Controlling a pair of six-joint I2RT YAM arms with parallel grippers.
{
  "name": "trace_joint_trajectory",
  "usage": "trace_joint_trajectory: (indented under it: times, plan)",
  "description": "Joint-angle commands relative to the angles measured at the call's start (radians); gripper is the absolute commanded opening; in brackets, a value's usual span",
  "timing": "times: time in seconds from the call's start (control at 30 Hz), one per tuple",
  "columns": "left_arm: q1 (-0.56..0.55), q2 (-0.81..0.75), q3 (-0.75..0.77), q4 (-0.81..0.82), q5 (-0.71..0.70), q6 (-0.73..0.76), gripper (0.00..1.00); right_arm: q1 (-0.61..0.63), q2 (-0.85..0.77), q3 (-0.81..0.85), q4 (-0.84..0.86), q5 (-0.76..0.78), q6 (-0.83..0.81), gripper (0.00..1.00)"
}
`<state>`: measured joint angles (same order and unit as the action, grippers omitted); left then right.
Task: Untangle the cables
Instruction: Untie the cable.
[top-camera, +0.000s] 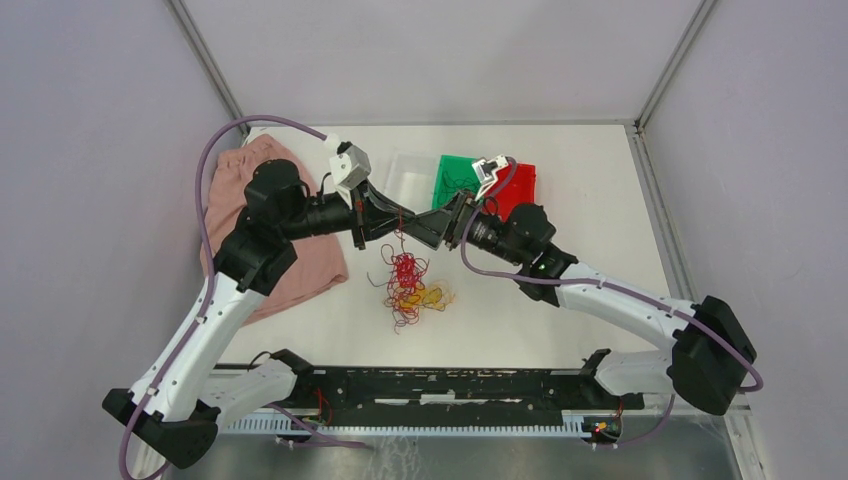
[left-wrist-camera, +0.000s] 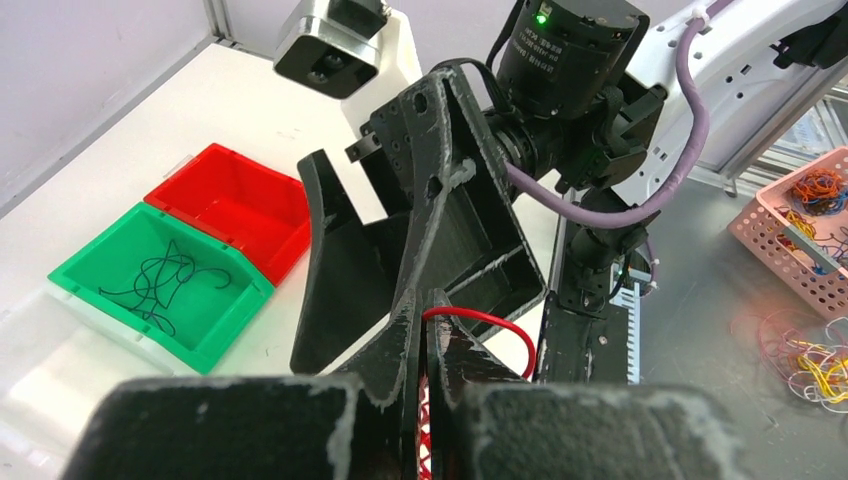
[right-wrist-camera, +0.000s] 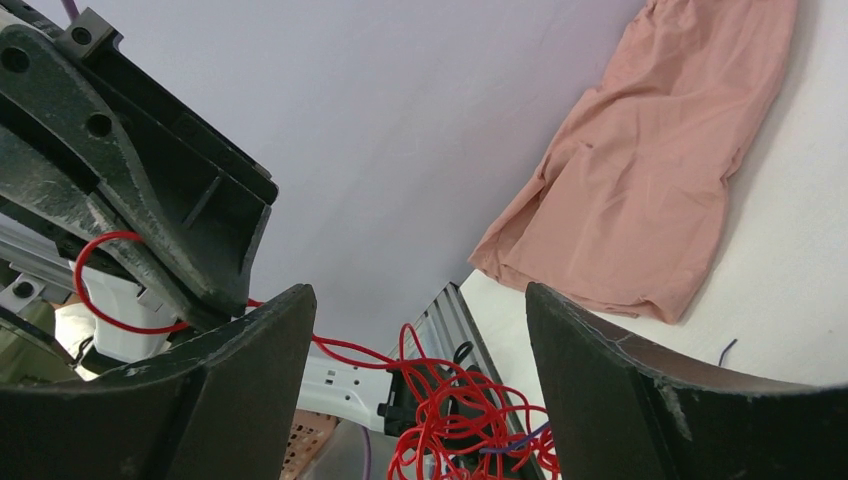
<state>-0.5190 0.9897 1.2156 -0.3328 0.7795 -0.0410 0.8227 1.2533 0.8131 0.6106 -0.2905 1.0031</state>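
Tangled cables (top-camera: 405, 285) (red, yellow) on white table (top-camera: 480, 320), just under both jaws.

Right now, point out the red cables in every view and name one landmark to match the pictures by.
Top external: red cables tangled at picture centre, just below the left hand.
Left wrist: one red loop at bottom centre, leaving that hand's closed grip.
Right wrist: tangle at bottom centre, one strand running up left.
Shared landmark: the left hand, shut on a red strand, shows in all three views.
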Motion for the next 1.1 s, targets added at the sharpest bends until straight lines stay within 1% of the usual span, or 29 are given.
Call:
trace_joint_trajectory:
  times: [0.0,0.4,0.53,0.8,0.93,1.07]
  plan:
    - [-0.003,0.000,0.017,0.063,-0.009,-0.039,0.03,0.026,0.045,0.076,0.082,-0.025,0.008,0.83]
    - [-0.005,0.011,0.067,0.062,0.008,-0.091,0.03,0.072,0.169,0.136,0.051,0.039,-0.025,0.80]
    - [-0.004,0.031,0.137,0.061,0.011,-0.088,0.03,0.091,0.222,0.146,0.011,0.072,-0.063,0.79]
    - [-0.004,0.083,0.286,0.014,0.011,-0.027,0.03,0.099,0.317,0.091,0.022,0.113,-0.072,0.74]
    - [-0.003,0.077,0.298,-0.008,0.002,0.015,0.03,0.098,0.311,0.040,0.018,0.137,-0.073,0.73]
    - [-0.005,0.060,0.275,-0.025,-0.010,0.050,0.03,0.097,0.237,-0.006,0.000,0.165,-0.078,0.74]
